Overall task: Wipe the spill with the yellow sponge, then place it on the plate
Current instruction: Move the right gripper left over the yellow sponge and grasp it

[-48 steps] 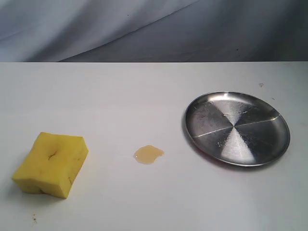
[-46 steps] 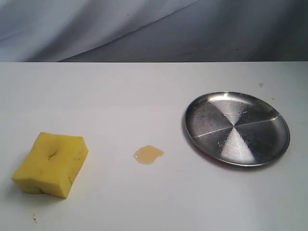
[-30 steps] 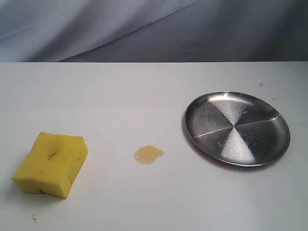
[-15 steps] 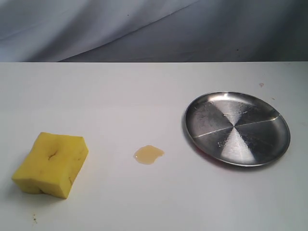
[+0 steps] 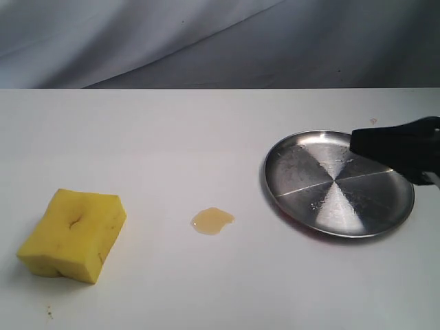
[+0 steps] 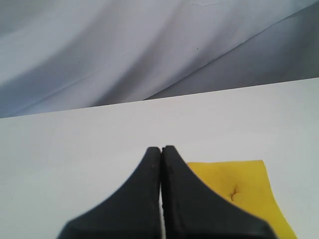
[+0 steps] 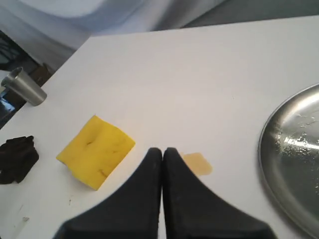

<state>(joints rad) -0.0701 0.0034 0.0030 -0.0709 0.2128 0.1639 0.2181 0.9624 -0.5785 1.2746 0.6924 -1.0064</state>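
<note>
The yellow sponge (image 5: 72, 235) lies flat on the white table at the left, also in the left wrist view (image 6: 244, 191) and the right wrist view (image 7: 95, 151). A small amber spill (image 5: 212, 221) sits in the middle of the table, apart from the sponge; the right wrist view shows the spill (image 7: 198, 163) too. The shiny silver plate (image 5: 330, 206) rests at the right with nothing on it, and its rim (image 7: 271, 164) edges the right wrist view. My right gripper (image 5: 355, 141) is shut and empty, hovering over the plate's far right part. My left gripper (image 6: 161, 149) is shut, empty, held well above the table, with the sponge ahead and below.
The right wrist view shows a small metal cup (image 7: 23, 88) and a black object (image 7: 16, 158) beyond the table's edge near the sponge. A grey cloth backdrop (image 5: 220, 41) hangs behind the table.
My right gripper has come into the exterior view from the right edge, over the plate. The sponge, spill and plate have not moved.
</note>
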